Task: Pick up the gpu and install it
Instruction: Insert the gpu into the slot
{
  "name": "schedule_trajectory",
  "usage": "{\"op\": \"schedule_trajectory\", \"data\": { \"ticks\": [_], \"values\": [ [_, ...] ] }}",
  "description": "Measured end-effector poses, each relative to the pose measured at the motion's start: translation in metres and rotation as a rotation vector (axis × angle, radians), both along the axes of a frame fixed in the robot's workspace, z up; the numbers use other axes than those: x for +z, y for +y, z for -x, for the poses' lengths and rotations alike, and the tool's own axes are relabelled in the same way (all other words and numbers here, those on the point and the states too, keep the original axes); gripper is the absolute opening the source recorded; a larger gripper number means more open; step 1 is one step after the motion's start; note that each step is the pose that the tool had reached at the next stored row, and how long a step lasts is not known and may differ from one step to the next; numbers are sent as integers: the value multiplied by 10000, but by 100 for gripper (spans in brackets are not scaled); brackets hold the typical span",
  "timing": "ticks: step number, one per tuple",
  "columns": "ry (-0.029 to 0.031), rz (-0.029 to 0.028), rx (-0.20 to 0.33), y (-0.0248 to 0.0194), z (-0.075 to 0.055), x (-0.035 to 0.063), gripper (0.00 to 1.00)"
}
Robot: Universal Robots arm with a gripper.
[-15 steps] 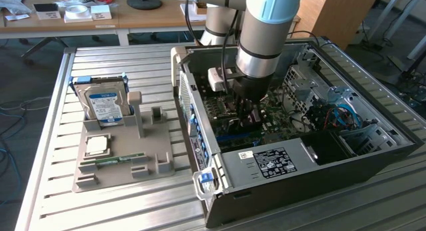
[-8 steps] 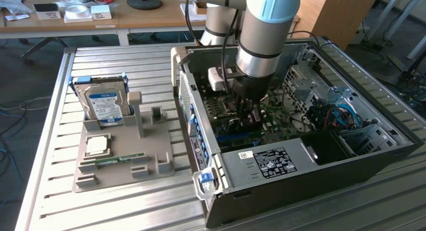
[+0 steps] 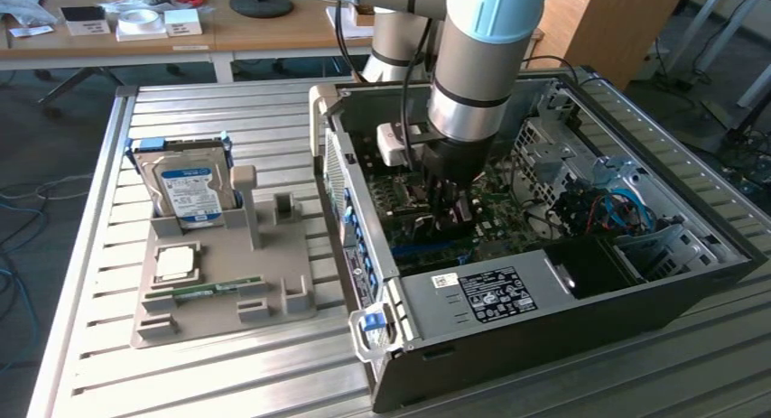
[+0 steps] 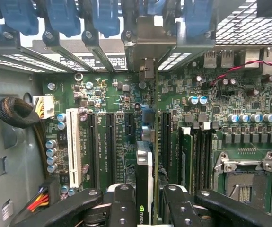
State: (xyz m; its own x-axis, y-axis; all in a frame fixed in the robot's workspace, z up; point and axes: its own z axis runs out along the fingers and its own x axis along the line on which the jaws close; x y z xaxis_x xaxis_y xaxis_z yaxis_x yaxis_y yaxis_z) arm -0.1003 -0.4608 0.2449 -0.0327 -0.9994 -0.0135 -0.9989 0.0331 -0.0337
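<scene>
My arm (image 3: 476, 61) is a thick silvery-grey metal tube with a pale blue plastic cap at the joint and a dark ring around it lower down, ending in a black wrist with a small white box clipped to its side. A thin black cable runs along it. My black gripper (image 4: 151, 208) has glossy linked fingers (image 4: 121, 205) studded with round silver screws.

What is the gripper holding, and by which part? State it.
The gripper holds the gpu edge-on, its fingers clamped on the card's two flat faces at the upper edge, above the motherboard slots inside the case.
</scene>
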Motion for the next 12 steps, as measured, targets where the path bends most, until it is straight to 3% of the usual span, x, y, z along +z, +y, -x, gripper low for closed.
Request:
{"op": "schedule_trajectory", "data": {
  "ticks": [12],
  "values": [
    [2,3,0,0,0,-41,27]
  ]
}}
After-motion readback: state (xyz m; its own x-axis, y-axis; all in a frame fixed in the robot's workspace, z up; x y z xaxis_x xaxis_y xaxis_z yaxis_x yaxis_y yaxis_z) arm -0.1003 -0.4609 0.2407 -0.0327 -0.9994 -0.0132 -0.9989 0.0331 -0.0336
